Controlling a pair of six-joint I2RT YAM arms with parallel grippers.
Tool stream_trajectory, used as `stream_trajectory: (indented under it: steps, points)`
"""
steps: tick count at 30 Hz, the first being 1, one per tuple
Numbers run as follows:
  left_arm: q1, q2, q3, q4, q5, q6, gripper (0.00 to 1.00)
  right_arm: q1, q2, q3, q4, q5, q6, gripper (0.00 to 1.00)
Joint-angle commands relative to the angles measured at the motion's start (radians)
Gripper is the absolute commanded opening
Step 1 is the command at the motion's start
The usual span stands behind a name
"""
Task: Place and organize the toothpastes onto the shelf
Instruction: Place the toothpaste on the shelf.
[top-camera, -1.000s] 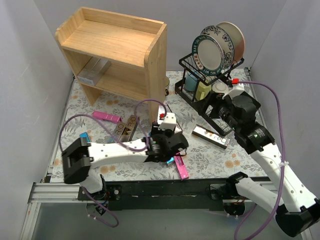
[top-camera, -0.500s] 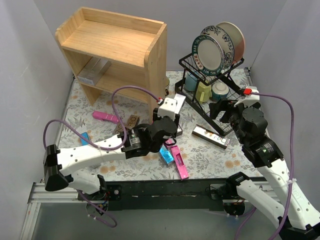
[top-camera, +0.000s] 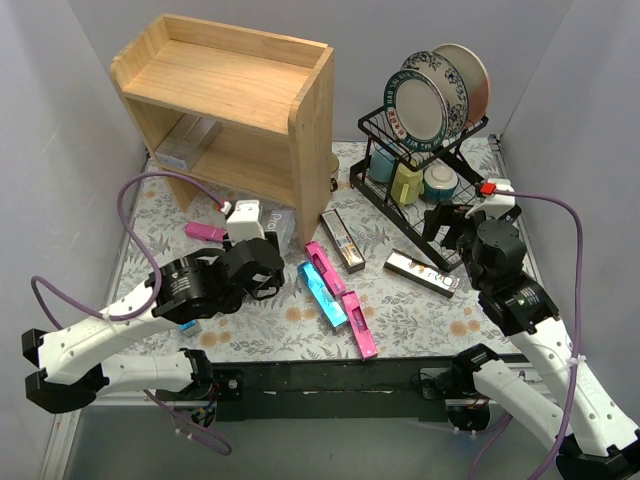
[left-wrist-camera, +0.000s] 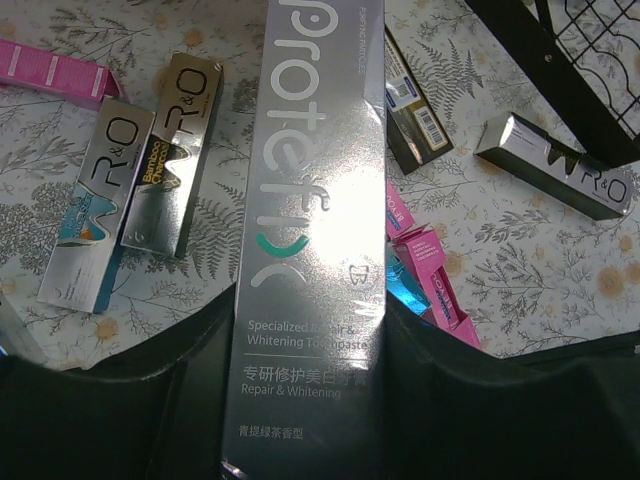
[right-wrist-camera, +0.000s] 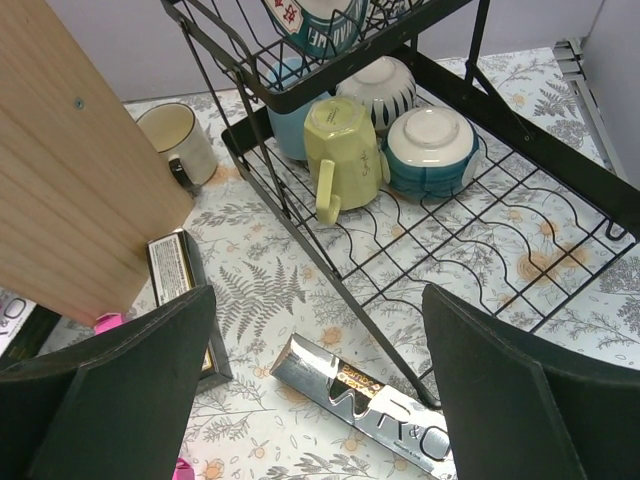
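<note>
Toothpaste carton (left-wrist-camera: 312, 200): long, slim, silver.

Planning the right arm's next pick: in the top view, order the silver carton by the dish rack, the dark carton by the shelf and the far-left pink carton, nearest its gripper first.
From the right gripper:
1. Silver carton, just in front of it.
2. Dark carton, toward the middle.
3. Pink carton, far left.

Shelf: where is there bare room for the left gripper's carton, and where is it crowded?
The shelf has a bare top board inside its rim. The lower tier is free from the silver carton at left to its right end. Crowded: the table before the shelf, where pink and teal cartons lie near the Protefix carton in the left gripper.
</note>
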Motion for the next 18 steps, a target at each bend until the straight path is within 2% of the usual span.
stream_trajectory:
  steps: [1, 6, 7, 11, 16, 18]
  points:
    - [0.053, -0.084, -0.009, -0.057, -0.046, -0.025, 0.31, -0.003, -0.002, -0.017, 0.070, 0.028, -0.023, 0.92]
    - [0.136, -0.123, -0.027, 0.072, -0.032, 0.119, 0.30, -0.005, -0.017, -0.055, 0.100, 0.008, -0.014, 0.92]
    - [0.147, -0.127, -0.036, 0.144, -0.024, 0.151, 0.30, -0.005, -0.023, -0.060, 0.103, 0.005, -0.014, 0.92]
    - [0.259, -0.111, -0.055, 0.290, 0.048, 0.356, 0.29, -0.003, -0.042, -0.075, 0.115, -0.003, -0.018, 0.92]
    - [0.532, -0.011, -0.040, 0.472, 0.316, 0.498, 0.28, -0.003, -0.065, -0.091, 0.121, -0.018, -0.035, 0.91]
    - [0.627, 0.015, -0.039, 0.519, 0.359, 0.553, 0.28, -0.003, -0.080, -0.097, 0.130, -0.023, -0.049, 0.91]
